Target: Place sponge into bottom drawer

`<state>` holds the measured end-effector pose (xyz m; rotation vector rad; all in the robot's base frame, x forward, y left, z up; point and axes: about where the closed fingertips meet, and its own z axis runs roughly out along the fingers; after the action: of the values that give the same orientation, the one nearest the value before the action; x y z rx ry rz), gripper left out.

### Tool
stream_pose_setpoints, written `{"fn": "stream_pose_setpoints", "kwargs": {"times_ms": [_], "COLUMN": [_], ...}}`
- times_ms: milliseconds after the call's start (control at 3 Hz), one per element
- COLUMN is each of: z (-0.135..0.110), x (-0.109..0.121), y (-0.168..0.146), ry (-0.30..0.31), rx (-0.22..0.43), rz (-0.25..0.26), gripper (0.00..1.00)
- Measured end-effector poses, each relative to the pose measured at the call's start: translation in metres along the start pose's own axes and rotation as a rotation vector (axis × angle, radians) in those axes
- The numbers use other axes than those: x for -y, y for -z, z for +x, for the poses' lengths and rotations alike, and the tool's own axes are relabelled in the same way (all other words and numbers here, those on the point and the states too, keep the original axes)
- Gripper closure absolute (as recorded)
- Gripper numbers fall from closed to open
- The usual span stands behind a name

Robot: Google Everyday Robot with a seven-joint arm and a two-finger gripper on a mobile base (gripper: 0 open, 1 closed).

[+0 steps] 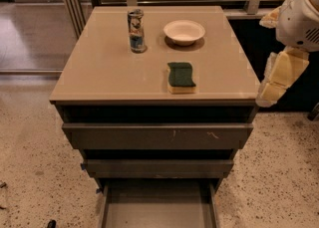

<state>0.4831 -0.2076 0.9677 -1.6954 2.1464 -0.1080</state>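
The sponge (pixel 181 76), dark green top on a pale yellow base, lies flat on the cabinet top (pixel 109 67), near its front edge and right of centre. The bottom drawer (pixel 158 207) is pulled open at the foot of the cabinet, and its flat grey floor is bare. My gripper (pixel 277 80), pale yellow under a white arm, hangs off the cabinet's right side well above the height of the top. It is apart from the sponge and holds nothing that I can see.
A white bowl (pixel 184 32) and a drink can (pixel 136 31) stand at the back of the cabinet top. The scratched wide drawer (pixel 157 136) and the middle drawer (pixel 158 168) sit slightly out. Speckled floor surrounds the cabinet, with a railing behind it.
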Motion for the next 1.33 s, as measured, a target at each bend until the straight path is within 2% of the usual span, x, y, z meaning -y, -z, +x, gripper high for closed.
{"fn": "stream_pose_setpoints", "kwargs": {"times_ms": [333, 667, 1000, 1333], "z": [-0.034, -0.058, -0.074, -0.077], "x": [0.049, 0.076, 0.089, 0.089], "y": [-0.039, -0.065, -0.102, -0.112], "ry": [0.016, 0.015, -0.032, -0.041], "rx": [0.101, 0.186, 0.302, 0.32], "rz": [0.003, -0.025, -0.106, -0.129], "gripper": [0.0, 0.0, 0.0, 0.0]}}
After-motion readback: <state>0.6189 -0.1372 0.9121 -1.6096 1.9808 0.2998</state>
